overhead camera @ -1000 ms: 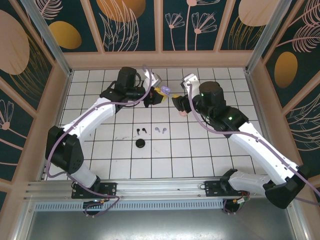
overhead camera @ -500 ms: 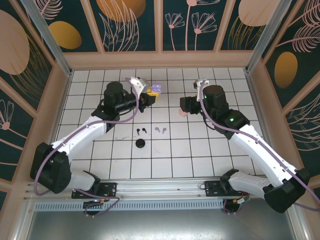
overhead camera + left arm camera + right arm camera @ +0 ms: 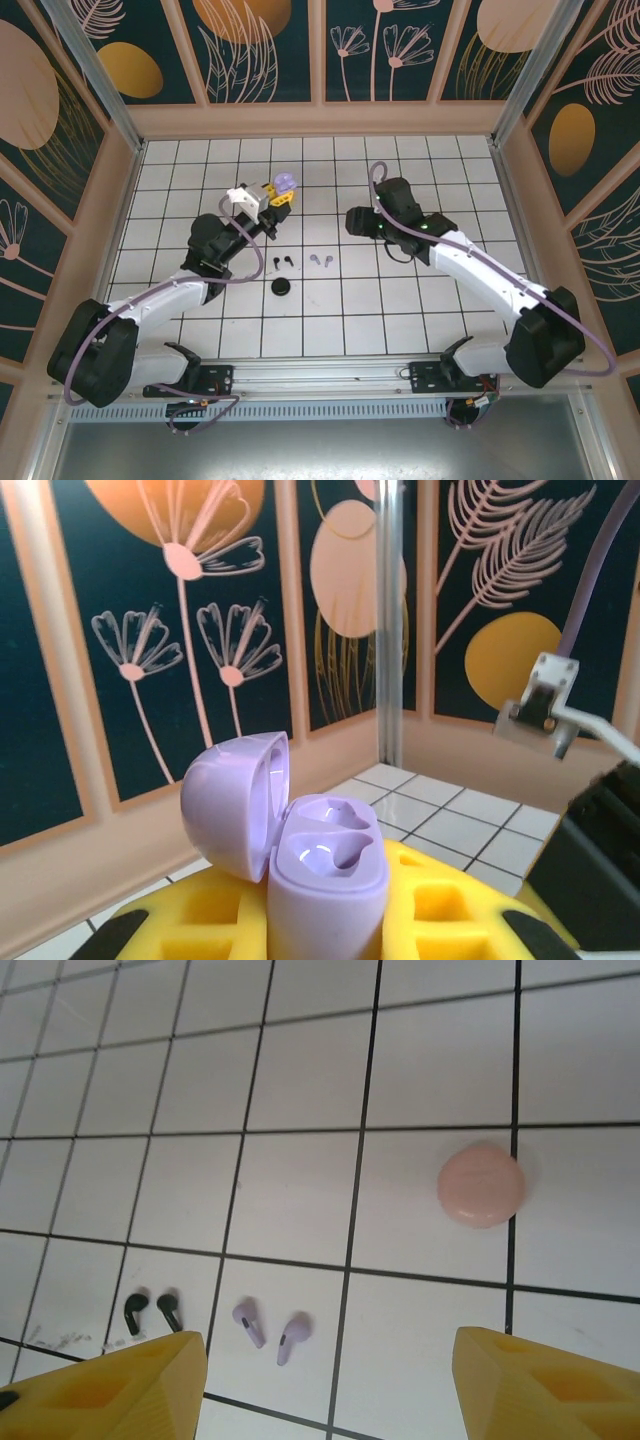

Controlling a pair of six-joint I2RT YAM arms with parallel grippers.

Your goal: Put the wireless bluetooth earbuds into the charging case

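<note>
1. Presently the left end effector [image 3: 276,194] is clenched on the lilac charging case [image 3: 325,875], holding it up off the worktop [image 3: 400,310] between yellow fingers [image 3: 450,900]. The lid [image 3: 235,805] is hinged back and both wells look empty.
2. The right end effector [image 3: 328,1385] is released: its jaws stand wide with nothing between them, above the tiles.
3. The lilac earbuds [image 3: 249,1324] lie loose on the worktop, side by side. In the right wrist view they sit just ahead of the gap between the fingers, a little toward the left-hand finger in that picture. From above they lie toward the arm bases and to the left of that end effector.
4. Their stems run roughly along the wrist camera's line of sight, leaning together at the near ends. I judge that the jaws as they stand would close across a stem, not along it.
5. The right arm is the nearer one and is free. The left is further off and occupied, so the pick probably falls to the right.
6. The black earbuds [image 3: 168,1307] lie just beside the lilac pair, on the left arm's side. The black case [image 3: 282,288] sits nearer the bases, and a closed pink case [image 3: 481,1183] lies apart, further out.
7. In the left wrist view the frame's lower edge cuts off the fingers, but leaves in view where they meet the case. From above the earbuds are small but can be made out. How high the right end effector hangs I cannot tell.
</note>
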